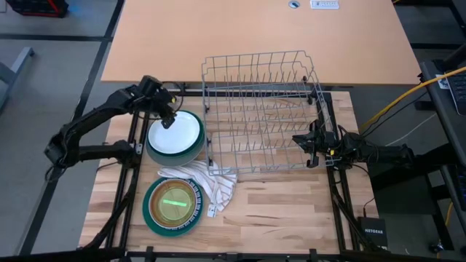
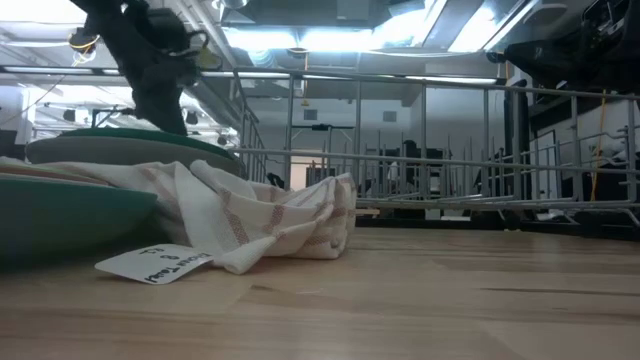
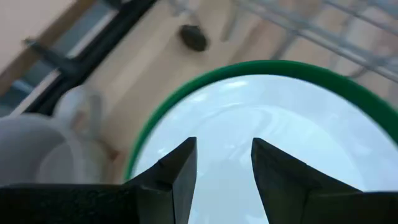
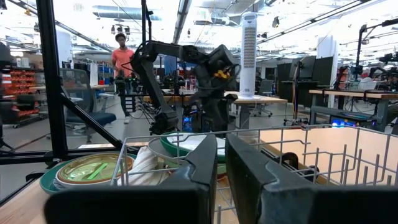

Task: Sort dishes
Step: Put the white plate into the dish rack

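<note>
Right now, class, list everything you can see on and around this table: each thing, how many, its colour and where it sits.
white plate: one, white, on top of the green dish, left of the rack
green dish: one, green, under the white plate
teal plate stack: one stack, teal rim, yellow-green top, front left
cloth: one, white with dark stripes, between stack and rack
wire rack: one, grey, table centre
person: one, red top, far in the room
left gripper: open, over the white plate
right gripper: shut, at the rack's right side
</note>
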Robot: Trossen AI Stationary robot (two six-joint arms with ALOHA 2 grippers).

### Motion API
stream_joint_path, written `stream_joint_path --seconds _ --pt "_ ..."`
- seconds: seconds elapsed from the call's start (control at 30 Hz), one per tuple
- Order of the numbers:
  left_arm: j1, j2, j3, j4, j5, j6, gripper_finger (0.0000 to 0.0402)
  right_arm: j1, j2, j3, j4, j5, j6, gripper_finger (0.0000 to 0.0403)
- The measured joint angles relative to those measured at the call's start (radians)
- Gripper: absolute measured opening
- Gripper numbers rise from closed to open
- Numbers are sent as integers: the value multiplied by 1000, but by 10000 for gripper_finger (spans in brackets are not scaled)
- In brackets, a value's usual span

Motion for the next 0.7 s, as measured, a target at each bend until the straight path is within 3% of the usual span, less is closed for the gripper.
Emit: stream_joint_path --seconds 0.7 --pt "-413 0 0 -11 5 -203 142 0 0 0 41 0 8 37"
